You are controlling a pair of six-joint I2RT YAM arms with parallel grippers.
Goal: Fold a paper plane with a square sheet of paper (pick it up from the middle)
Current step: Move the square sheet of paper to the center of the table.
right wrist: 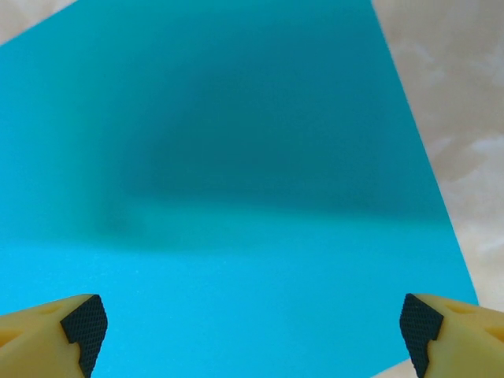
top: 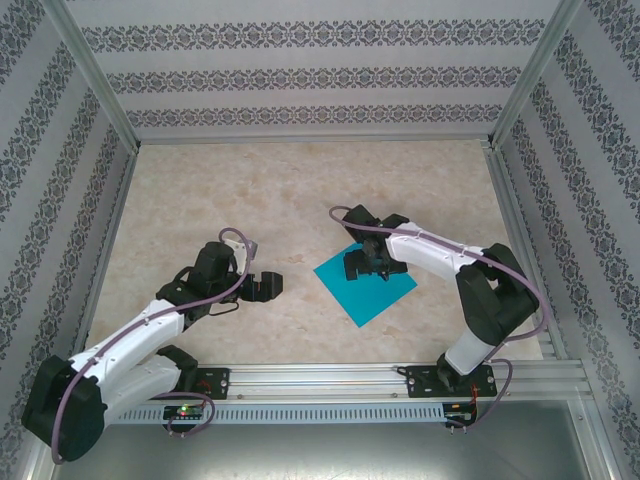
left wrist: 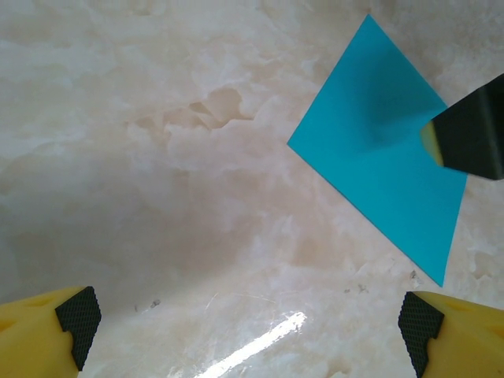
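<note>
One square sheet of paper (top: 366,300) lies flat and unfolded on the table (top: 200,190). It is turned like a diamond, sits right of the table's middle, and is nearer the near edge than the far one. The right gripper (top: 365,266) hangs directly over the sheet's middle, fingers pointing down and spread wide with nothing between them. In its wrist view the teal surface stretches between the two black pads (right wrist: 85,324), with a shadow dark on the paper's centre. That placement fits the instruction to lift the sheet from the middle. I judge the jaws are set wide so that, pressed down and drawn together, they could pinch up a ridge of the thin paper, which offers no edge to grab while it lies flush on the table. Whether the pads already touch the paper cannot be told. The left gripper (top: 268,287) sits to the left of the sheet, apart from it and low over bare marble-patterned table, likewise spread wide and empty. Its camera looks across at the sheet's left corner, so it seems placed where it could steady or take a corner once the paper rises. No crease shows, so folding has not begun.
</note>
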